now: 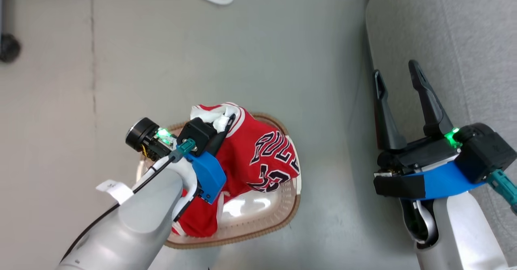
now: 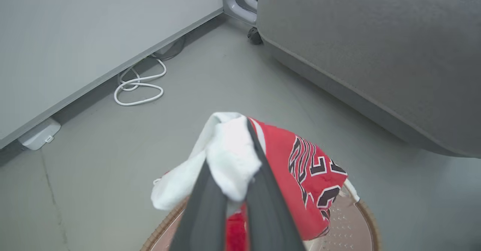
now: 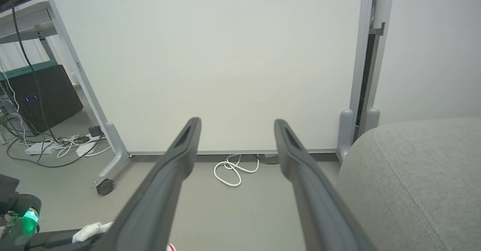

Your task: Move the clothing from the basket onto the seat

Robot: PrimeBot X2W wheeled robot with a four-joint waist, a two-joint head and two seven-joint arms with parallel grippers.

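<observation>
1. Grey floor runs up to a white panel. A loose white cable lies along the panel's foot, and a caster wheel stands under its frame.
2. Black-and-white lettering on the red clothing reads "BULLS", partly creased. Below it is a number that looks like 23. A small white paper tag sticks out from the left forearm, and any writing on it is too small to read.
3. The basket is cream perforated plastic with a brown woven-look rim. It stands on the floor, left of the seat and apart from it.
4. Red cloth lies inside the basket at its left side, and the near right part of the bottom is bare. I cannot tell whether this cloth is one garment or two.
5. The left gripper is pinched closed on a white-trimmed edge of the clothing. That edge is held above the basket's far rim, while the lettered part drapes down into the basket.
6. The right gripper has its fingers spread wide and holds nothing. It hangs over the left edge of the grey woven seat, and none of the clothing lies on that seat.
</observation>
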